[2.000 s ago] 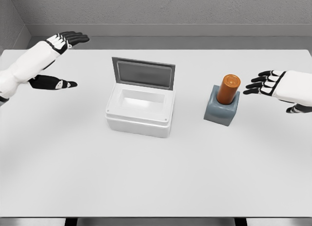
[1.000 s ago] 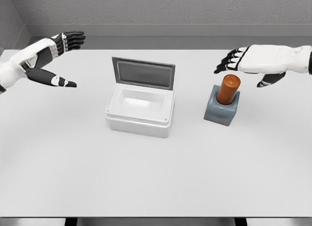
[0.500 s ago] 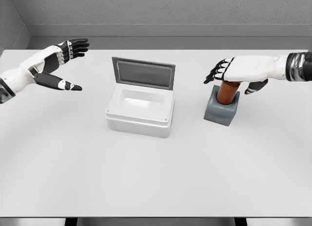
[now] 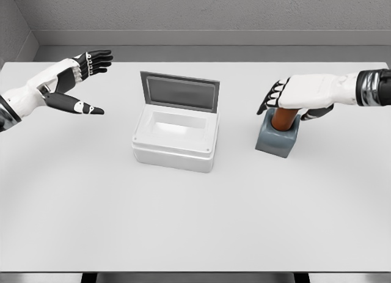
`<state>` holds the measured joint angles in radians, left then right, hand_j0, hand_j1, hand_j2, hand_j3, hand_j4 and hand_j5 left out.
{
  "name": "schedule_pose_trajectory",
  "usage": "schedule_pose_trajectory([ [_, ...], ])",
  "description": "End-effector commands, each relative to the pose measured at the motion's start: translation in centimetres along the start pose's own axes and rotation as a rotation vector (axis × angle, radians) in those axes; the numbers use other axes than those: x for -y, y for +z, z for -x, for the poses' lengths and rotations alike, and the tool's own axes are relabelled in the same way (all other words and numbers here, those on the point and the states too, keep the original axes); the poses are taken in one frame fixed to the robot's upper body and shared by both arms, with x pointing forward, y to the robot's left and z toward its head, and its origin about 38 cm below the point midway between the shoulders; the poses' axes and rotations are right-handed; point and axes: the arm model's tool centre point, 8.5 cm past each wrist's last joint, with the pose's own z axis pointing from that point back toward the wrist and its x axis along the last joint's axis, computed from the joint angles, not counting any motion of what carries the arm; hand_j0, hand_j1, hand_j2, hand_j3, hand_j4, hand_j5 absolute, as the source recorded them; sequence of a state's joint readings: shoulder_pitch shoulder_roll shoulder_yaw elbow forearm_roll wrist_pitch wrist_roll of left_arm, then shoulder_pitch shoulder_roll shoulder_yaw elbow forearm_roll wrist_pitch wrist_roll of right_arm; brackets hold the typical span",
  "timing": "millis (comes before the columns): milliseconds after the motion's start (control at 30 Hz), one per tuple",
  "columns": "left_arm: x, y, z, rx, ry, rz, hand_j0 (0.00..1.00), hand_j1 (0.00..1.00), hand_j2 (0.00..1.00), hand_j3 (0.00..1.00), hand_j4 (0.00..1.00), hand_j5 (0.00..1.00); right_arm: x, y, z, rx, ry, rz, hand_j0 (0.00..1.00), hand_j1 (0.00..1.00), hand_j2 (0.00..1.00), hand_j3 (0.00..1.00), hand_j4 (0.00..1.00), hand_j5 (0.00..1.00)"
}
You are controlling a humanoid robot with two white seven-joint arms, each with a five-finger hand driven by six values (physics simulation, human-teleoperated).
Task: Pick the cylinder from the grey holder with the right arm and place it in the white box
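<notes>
The orange-brown cylinder (image 4: 283, 119) stands upright in the grey holder (image 4: 278, 140) at the table's right. My right hand (image 4: 292, 106) lies over the cylinder's top and hides it. Its fingers (image 4: 270, 101) bend down along the cylinder's left side, and the thumb (image 4: 316, 113) sits off to the right, apart from it. The hand is open, with no firm grip showing. The white box (image 4: 174, 151) sits mid-table, its lid (image 4: 179, 91) standing up at the back and its inside bare. My left hand (image 4: 78, 81) hovers open over the table's far left.
The white table (image 4: 195, 222) stretches wide in front of the box and holder. A grey wall runs close behind the table's far edge. About a hand's width of bare table separates the box from the holder.
My right hand rose from the holder's right, swung left above the cylinder, then came down onto its top with fingers bending down. The left hand shifted slightly. Cylinder and box stayed put.
</notes>
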<state>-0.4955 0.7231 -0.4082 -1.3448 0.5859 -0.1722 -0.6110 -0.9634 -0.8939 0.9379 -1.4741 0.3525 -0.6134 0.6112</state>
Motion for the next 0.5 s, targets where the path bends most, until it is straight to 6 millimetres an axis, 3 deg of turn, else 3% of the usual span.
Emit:
schedule_pose_trajectory([
  [0, -0.03, 0.02, -0.04, 0.003, 0.004, -0.001, 1.0, 1.0, 1.0, 1.0, 1.0, 1.0, -0.07, 0.21, 0.08, -0.005, -0.003, -0.002, 0.8, 0.8, 0.8, 0.8, 0.8, 0.8],
  [200, 0.05, -0.09, -0.05, 0.002, 0.004, 0.003, 1.0, 1.0, 1.0, 1.0, 1.0, 1.0, -0.39, 0.24, 0.04, -0.004, -0.003, -0.013, 0.71, 0.71, 0.71, 0.71, 0.71, 0.71],
  [467, 0.3, -0.26, 0.08, 0.0, 0.006, 0.011, 1.0, 1.0, 1.0, 1.0, 1.0, 1.0, -0.03, 0.57, -0.4, 0.002, 0.017, -0.013, 0.51, 0.51, 0.51, 0.51, 0.51, 0.51],
])
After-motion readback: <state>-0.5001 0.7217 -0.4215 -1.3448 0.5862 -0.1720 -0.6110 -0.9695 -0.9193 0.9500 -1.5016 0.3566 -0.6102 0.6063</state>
